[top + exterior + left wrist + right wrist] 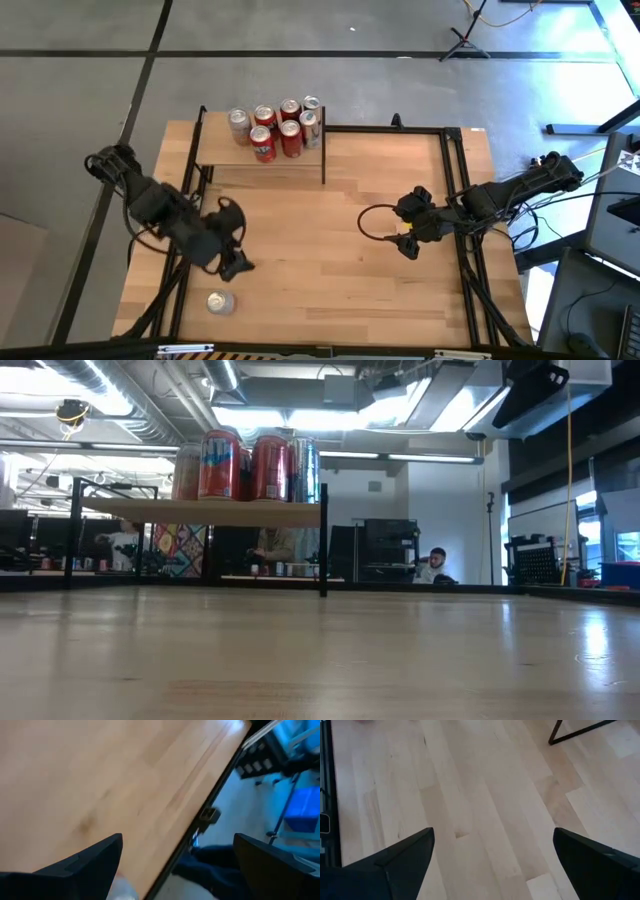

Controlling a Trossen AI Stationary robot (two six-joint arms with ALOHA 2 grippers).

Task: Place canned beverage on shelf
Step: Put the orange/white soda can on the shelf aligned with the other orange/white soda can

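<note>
We count seven cans on the shelf; one can waits near-left on the surface, left gripper close by, both jaws wide, empty

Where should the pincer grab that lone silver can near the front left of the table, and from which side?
The silver can stands upright, top facing up, apart from the shelf. Grip its round side wall mid-height, coming down at a steep slant from the open left pincer well above the table, probably.

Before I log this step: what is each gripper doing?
Left gripper: open, empty, above the can.
Right gripper: open, empty, over bare table.
</note>
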